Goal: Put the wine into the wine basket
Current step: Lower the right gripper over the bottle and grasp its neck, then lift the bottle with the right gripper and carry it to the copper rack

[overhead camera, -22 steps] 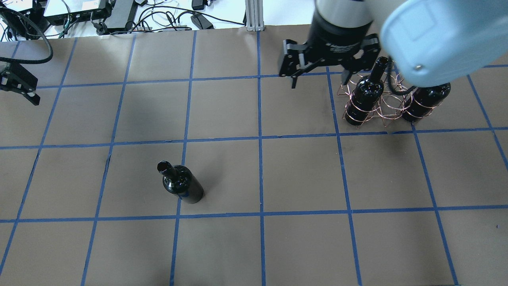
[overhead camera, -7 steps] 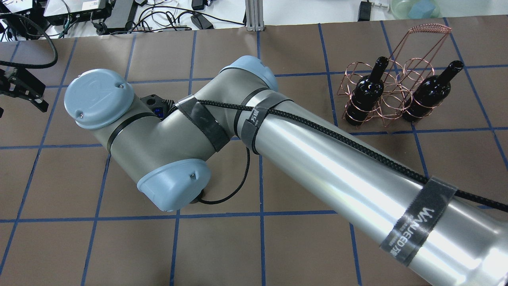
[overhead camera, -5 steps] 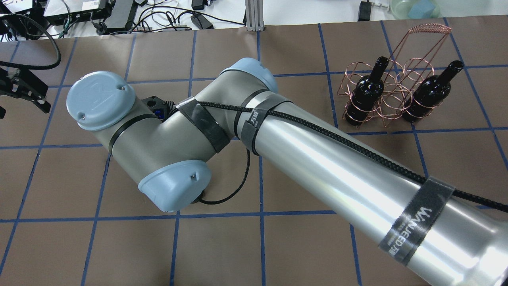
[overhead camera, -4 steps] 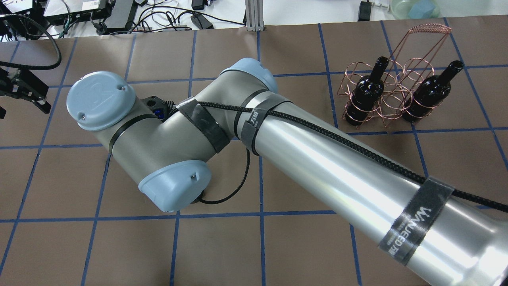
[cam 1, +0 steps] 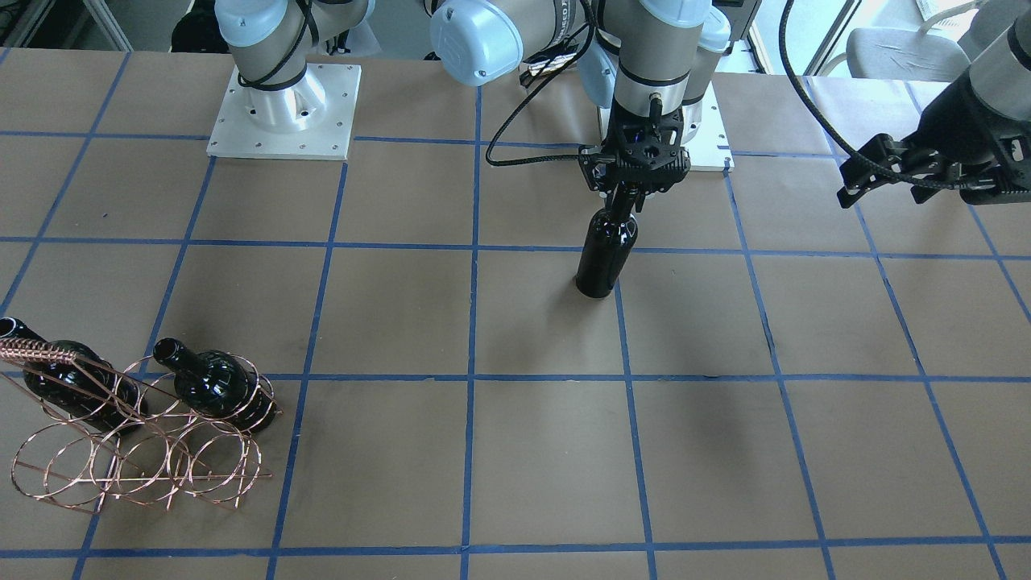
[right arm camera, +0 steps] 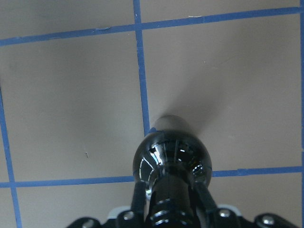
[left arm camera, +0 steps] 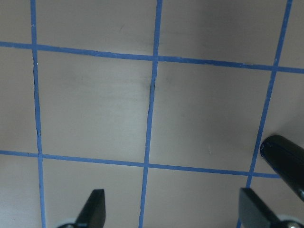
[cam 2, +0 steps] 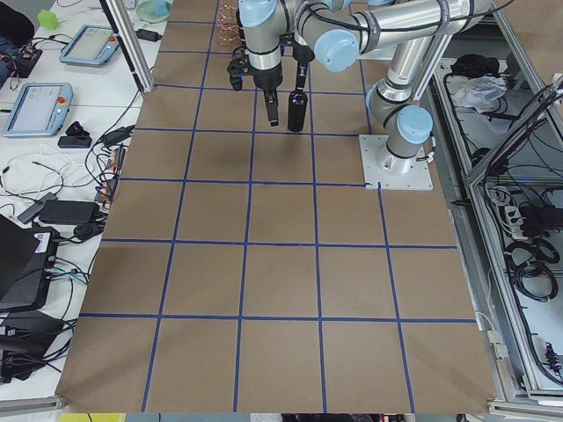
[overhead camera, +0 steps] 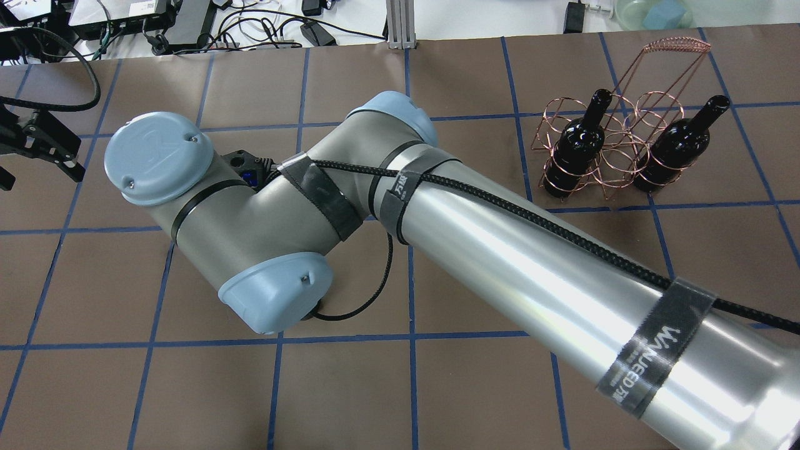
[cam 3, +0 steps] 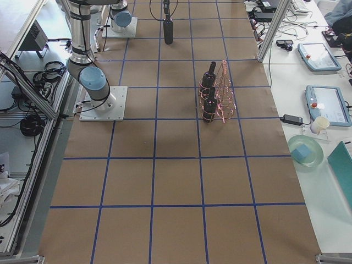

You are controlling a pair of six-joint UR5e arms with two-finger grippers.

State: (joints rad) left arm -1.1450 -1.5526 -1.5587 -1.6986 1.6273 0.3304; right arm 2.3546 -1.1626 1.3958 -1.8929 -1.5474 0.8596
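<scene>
Gripping now: R gripper [cam 1: 621, 201] is closing on the neck of the wine [cam 1: 604, 258]. In the R wrist view a finger sits on each side of the neck, and the gripper comes at it from above.
Wine: glossy near-black bottle, upright w/ a slight lean. Its base is at a blue tape line [cam 1: 624, 322] on the table [cam 1: 403, 306]. The base rests on the paper.
Wine vs basket: well apart from the wine basket [overhead camera: 678, 44], off to the robot's L of it and closer to the robot. It is in none of the hoops.
Wine basket: copper wire, two rows of hoops, coiled handle on top; stands on the table.
In basket: bottle A [overhead camera: 578, 150] and bottle B [overhead camera: 675, 147], both upright in the row on the robot's side, w/ one hoop between them.
L gripper [left arm camera: 173, 209]: released, fingers [left arm camera: 95, 211] wide apart w/ only table paper between them. It hovers above the table, farther from the basket than the wine is, on the robot's L.
R arm [overhead camera: 531, 262]: stretches from the basket's side across the table's mid and hides the wine in the overhead view.
</scene>
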